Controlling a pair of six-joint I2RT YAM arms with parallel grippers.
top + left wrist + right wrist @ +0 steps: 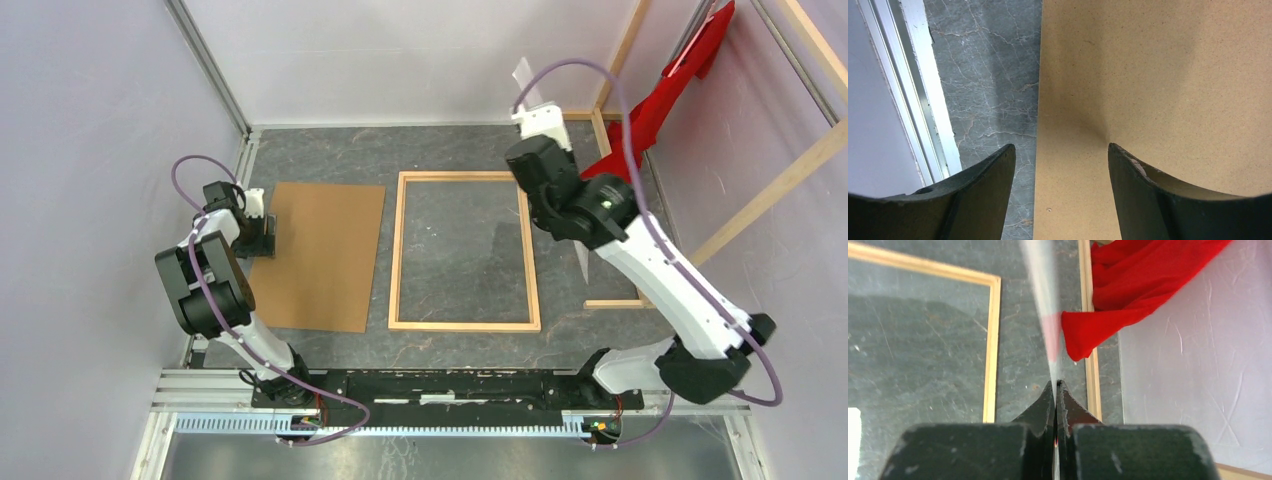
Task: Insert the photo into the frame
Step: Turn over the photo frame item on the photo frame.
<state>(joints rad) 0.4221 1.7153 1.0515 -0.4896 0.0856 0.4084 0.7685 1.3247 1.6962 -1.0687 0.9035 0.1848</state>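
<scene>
**Photo pinched edge-on beside the frame**

Our right jaws are clamped on the photo (pixel 1042 285), with the frame (pixel 992 340) to their left and a red cloth (pixel 1128 305) to their right. Our bent left arm's jaws gape, straddling the backing board's (pixel 1148 75) edge.

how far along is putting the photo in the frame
Done: the thin light wooden frame lies flat and empty, the flat brown backing board beside it. In hand: the right gripper is shut on a thin pale sheet, edge-on, likely the photo, near the frame's right side. The left gripper hangs open over the board's left edge. Left: laying the sheet inside the frame.
</scene>
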